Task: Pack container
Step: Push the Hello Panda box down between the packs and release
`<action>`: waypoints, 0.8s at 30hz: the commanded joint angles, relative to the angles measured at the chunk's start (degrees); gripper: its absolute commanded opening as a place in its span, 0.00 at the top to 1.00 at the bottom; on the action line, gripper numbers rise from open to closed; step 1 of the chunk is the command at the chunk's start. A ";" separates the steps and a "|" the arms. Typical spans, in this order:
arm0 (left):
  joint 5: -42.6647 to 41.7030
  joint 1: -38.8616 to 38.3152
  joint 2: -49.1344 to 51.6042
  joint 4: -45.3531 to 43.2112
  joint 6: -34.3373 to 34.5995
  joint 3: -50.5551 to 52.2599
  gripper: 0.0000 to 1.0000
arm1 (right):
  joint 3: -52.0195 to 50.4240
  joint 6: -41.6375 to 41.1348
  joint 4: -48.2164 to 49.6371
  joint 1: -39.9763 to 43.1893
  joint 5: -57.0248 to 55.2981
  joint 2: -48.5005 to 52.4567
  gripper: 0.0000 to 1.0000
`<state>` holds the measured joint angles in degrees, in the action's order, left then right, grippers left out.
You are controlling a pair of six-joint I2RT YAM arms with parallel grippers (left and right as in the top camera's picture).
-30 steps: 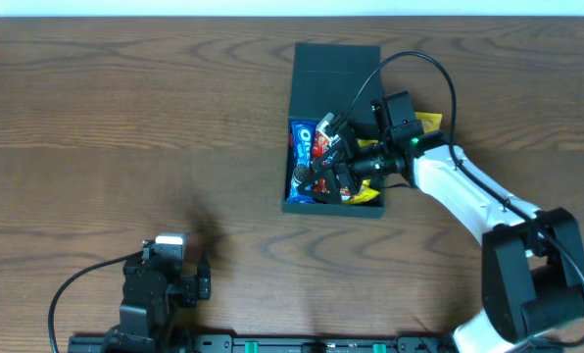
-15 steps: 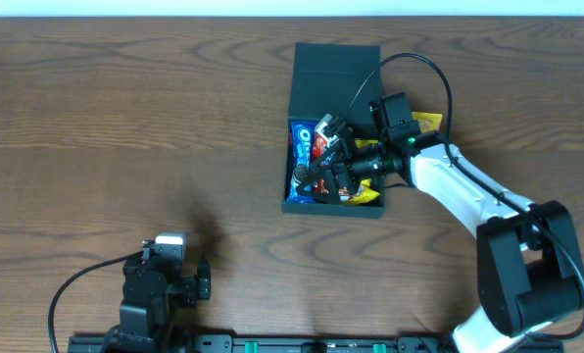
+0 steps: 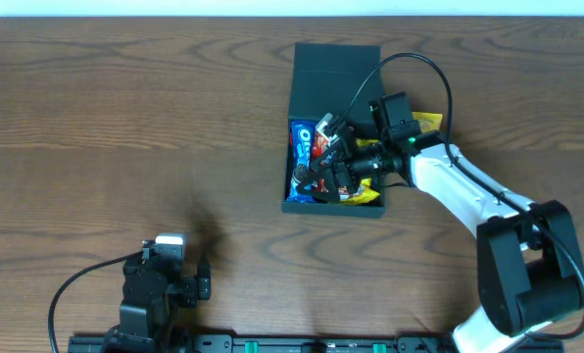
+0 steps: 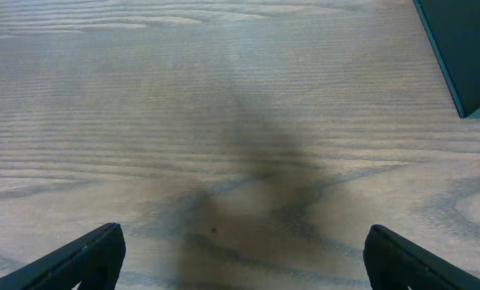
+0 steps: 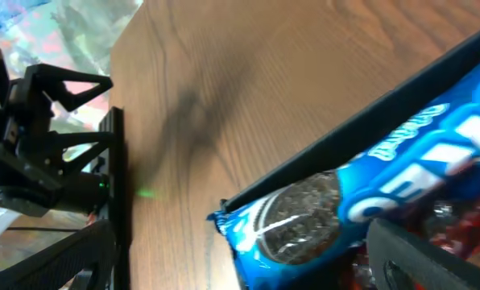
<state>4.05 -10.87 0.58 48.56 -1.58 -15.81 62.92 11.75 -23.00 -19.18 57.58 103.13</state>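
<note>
Fingers (image 5: 421, 251) of right gripper (image 3: 324, 176) wide apart, empty, over blue Oreo packet (image 5: 369, 193) in dark teal matte rectangular container (image 3: 336, 69); left gripper (image 4: 244, 258) likewise wide, empty.

It looked like a robotics lab. A wood-grain worktop (image 3: 125, 118) carried a cabled white arm (image 3: 459, 186) and a black arm (image 3: 150, 289), both based by a black rail (image 3: 272, 344) at 6 o'clock.

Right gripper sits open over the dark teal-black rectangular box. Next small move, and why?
Probably lift the right gripper straight up, clear of the dark teal-black rectangular box. Its jaws stand open and hold nothing, the blue Oreo packet already lies inside, and a yellow packet sits on the wooden table beside the box, seemingly left to pack.
</note>
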 commanded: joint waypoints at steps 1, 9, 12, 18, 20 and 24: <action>0.81 0.39 -0.37 2.27 -0.61 2.86 0.05 | -0.81 1.20 0.42 1.22 -4.24 2.01 0.01; 0.81 0.39 -0.37 2.27 -0.61 2.86 0.05 | -0.81 1.18 1.62 1.22 -4.20 2.84 0.01; 0.81 0.39 -0.37 2.27 -0.61 2.86 0.05 | -0.81 1.18 1.60 1.07 -4.20 4.31 0.01; 0.81 0.39 -0.37 2.27 -0.61 2.86 0.05 | -0.59 0.96 1.60 0.79 -3.13 4.37 0.01; 0.81 0.39 -0.37 2.27 -0.61 2.86 0.05 | -0.15 0.28 1.42 0.70 -1.86 3.21 0.01; 0.81 0.39 -0.37 2.27 -0.61 2.86 0.04 | 0.26 -0.57 1.11 0.74 -1.68 -1.92 0.01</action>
<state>4.05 -10.87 0.58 48.56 -1.58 -15.81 63.05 12.16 -21.43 -18.70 57.84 103.96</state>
